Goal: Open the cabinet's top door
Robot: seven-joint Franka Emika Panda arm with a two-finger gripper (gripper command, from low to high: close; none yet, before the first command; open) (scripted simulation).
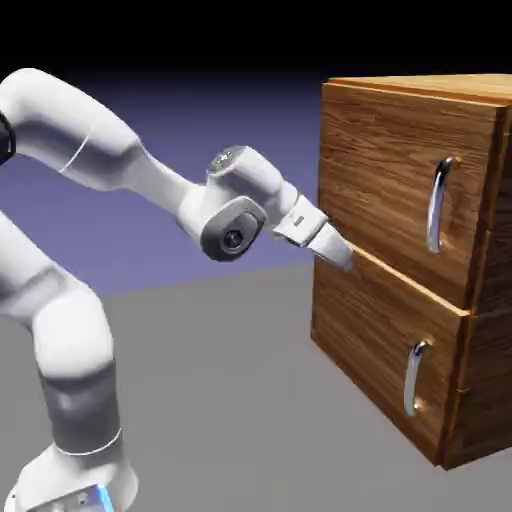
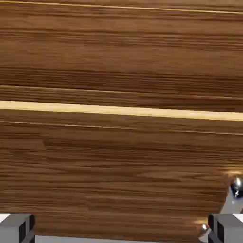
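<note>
The wood-grain cabinet (image 1: 488, 330) stands at the right of the exterior view. Its top door (image 1: 385, 175) lies shut and carries a long curved silver handle (image 1: 437, 205). My gripper (image 1: 338, 252) points at the cabinet front's left edge, level with the seam between the two doors and well left of that handle. In the hand view, wood (image 2: 118, 166) fills the picture, crossed by a pale seam line (image 2: 118, 111). My gripper (image 2: 121, 230) is open. Both fingertips (image 2: 16, 228) sit wide apart with nothing between them. A silver handle end (image 2: 236, 187) shows at the right edge.
The lower door (image 1: 365, 345), with its shorter silver handle (image 1: 413, 378), sits below the top one. The grey table (image 1: 230, 400) stretches between the robot's base and the cabinet.
</note>
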